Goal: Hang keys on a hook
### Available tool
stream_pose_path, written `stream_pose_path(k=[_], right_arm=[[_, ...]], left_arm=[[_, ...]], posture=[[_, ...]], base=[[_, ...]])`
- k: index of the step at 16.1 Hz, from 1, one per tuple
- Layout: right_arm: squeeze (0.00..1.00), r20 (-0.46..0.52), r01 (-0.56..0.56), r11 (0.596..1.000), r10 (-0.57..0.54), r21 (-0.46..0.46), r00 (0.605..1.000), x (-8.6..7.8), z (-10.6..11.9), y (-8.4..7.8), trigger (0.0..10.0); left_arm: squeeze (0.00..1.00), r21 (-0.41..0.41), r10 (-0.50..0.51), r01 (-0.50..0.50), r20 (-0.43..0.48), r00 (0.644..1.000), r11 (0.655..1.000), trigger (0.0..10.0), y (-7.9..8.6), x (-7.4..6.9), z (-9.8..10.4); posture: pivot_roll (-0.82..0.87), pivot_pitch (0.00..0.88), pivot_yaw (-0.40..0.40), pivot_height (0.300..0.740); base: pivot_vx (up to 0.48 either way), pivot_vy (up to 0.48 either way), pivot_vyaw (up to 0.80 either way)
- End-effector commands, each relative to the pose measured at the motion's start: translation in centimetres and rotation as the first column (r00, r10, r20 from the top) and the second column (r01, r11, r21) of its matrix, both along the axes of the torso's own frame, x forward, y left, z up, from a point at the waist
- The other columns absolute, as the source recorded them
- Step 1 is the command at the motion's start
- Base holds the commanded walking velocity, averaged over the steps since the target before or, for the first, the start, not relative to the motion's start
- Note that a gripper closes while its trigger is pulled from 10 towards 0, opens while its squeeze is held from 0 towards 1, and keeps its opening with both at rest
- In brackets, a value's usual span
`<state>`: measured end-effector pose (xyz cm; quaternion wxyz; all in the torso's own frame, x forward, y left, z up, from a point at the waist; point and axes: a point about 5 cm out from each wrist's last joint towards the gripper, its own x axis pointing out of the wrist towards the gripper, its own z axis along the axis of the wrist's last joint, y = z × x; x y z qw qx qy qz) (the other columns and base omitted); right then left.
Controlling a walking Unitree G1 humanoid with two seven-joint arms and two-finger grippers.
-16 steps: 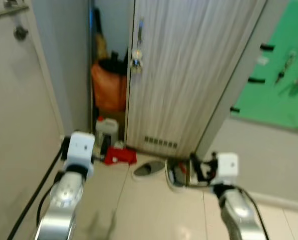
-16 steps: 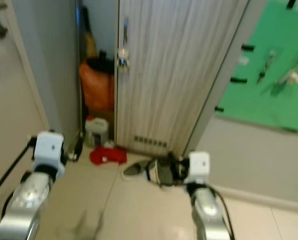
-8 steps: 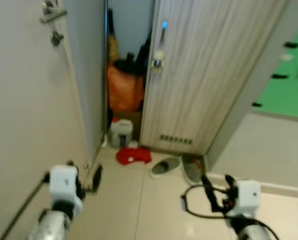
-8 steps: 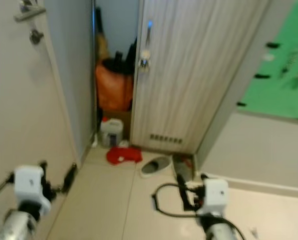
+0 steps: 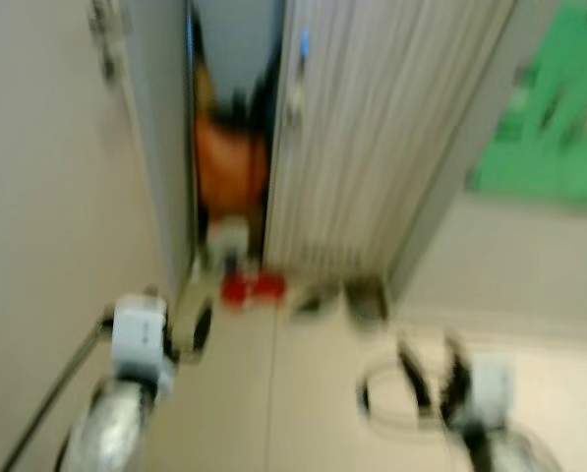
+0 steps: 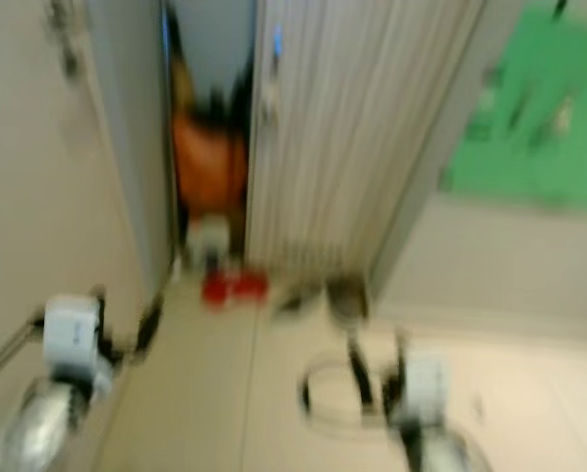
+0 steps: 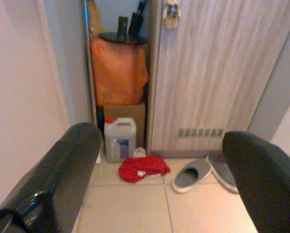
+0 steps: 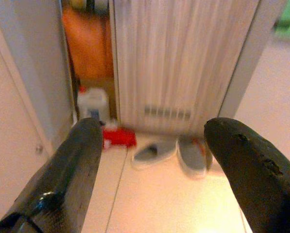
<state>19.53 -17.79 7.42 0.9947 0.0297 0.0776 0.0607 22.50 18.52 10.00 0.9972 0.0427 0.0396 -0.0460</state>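
Note:
The head views are blurred. A green board (image 5: pixel 544 128) with dark hooks and small hanging items stands at the far right, too smeared to make out. A small pale bunch (image 7: pixel 172 8) hangs at the handle of the striped wooden door (image 7: pixel 217 73). My left gripper (image 5: pixel 180 315) is low on the left near the white wall, and my right gripper (image 5: pixel 434 366) is low on the right over the tiles. In the wrist views both the left gripper (image 7: pixel 159 136) and the right gripper (image 8: pixel 153 126) are open with nothing between the fingers.
In the gap beside the door are an orange bag (image 7: pixel 118 70), a cardboard box and a white jug (image 7: pixel 119 140). A red cloth (image 7: pixel 142 168) and two grey slippers (image 7: pixel 191 174) lie on the tiles. A black cable loop (image 5: pixel 372 398) hangs by my right gripper.
The whole picture has shifted and smeared, so the camera is moving. Both grippers sit about as high in view as a second ago, and the right one now points forward.

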Motion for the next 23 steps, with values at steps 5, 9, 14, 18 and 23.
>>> stream_pose_path(k=[5, 9, 14, 18, 23], right_arm=[[0.00, -0.032, -0.004, 1.000, 0.004, -0.007, 0.999, 0.3, -0.3, -0.1, 10.0], [0.00, -0.049, -0.016, 1.000, 0.015, -0.013, 0.999, 0.8, -0.8, -0.1, 10.0], [0.00, -0.067, -0.029, 0.999, 0.028, -0.019, 0.997, 0.9, -1.1, -0.1, 10.0], [0.00, -0.067, -0.029, 0.999, 0.028, -0.019, 0.997, 0.9, -1.1, -0.1, 10.0], [0.00, -0.067, -0.029, 0.999, 0.028, -0.019, 0.997, 0.9, -1.1, -0.1, 10.0]], left_arm=[[0.00, -0.006, 0.039, -0.039, -0.004, 0.999, 0.999, 10.0, -0.1, 0.6, 0.0], [0.00, -0.003, 0.053, -0.053, -0.001, 0.999, 0.999, 10.0, -0.2, 0.8, 0.1], [0.00, -0.005, 0.056, -0.056, 0.001, 0.998, 0.998, 10.0, -0.5, 0.8, 0.1], [0.00, -0.005, 0.056, -0.056, 0.001, 0.998, 0.998, 10.0, -0.5, 0.8, 0.1], [0.00, -0.005, 0.056, -0.056, 0.001, 0.998, 0.998, 10.0, -0.5, 0.8, 0.1]], posture=[[0.02, 0.000, -0.066, 0.740], [0.02, 0.000, -0.071, 0.740], [0.02, 0.000, -0.074, 0.740], [0.02, 0.000, -0.074, 0.740], [0.02, 0.000, -0.074, 0.740]], base=[[0.000, 0.000, 0.00], [0.000, 0.000, 0.00], [0.000, 0.000, 0.00], [0.000, 0.000, 0.00], [0.000, 0.000, 0.00]])
